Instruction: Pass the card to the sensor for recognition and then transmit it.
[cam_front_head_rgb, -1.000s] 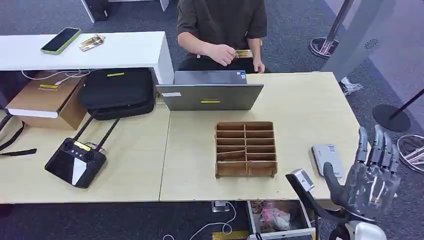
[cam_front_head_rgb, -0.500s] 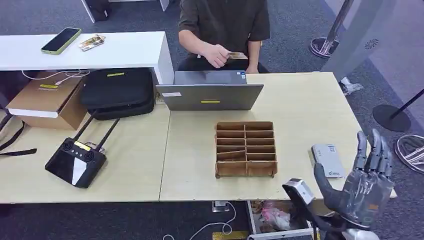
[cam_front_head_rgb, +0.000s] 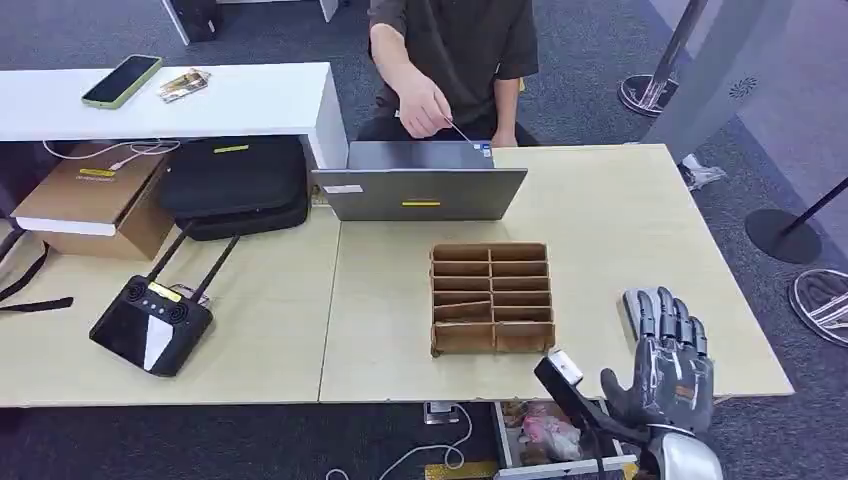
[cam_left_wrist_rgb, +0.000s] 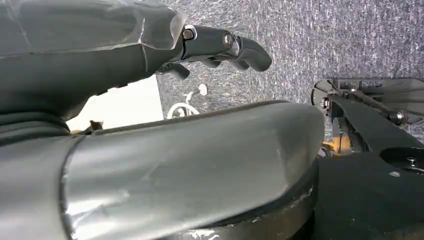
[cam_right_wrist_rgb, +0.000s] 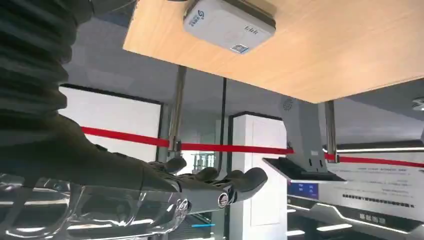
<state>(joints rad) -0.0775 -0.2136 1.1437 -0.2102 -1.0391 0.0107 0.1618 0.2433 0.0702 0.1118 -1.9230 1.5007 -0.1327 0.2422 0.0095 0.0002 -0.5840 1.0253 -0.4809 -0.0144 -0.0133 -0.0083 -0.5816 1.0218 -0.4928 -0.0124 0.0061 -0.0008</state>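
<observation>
The card (cam_front_head_rgb: 458, 131) is pinched in the person's hand (cam_front_head_rgb: 424, 108) behind the laptop (cam_front_head_rgb: 420, 183), well apart from the robot; the sensor (cam_right_wrist_rgb: 229, 24), plain in the right wrist view, sits near the table (cam_front_head_rgb: 620, 220) edge; the right hand (cam_front_head_rgb: 665, 362), empty with fingers extended, partly covers it in the head view; the left hand (cam_left_wrist_rgb: 150, 120), fingers loosely extended, holds nothing.

Brown divided tray (cam_front_head_rgb: 491, 297), grey laptop (cam_front_head_rgb: 420, 181), pale wooden table (cam_front_head_rgb: 620, 220), white sensor (cam_right_wrist_rgb: 229, 24).
</observation>
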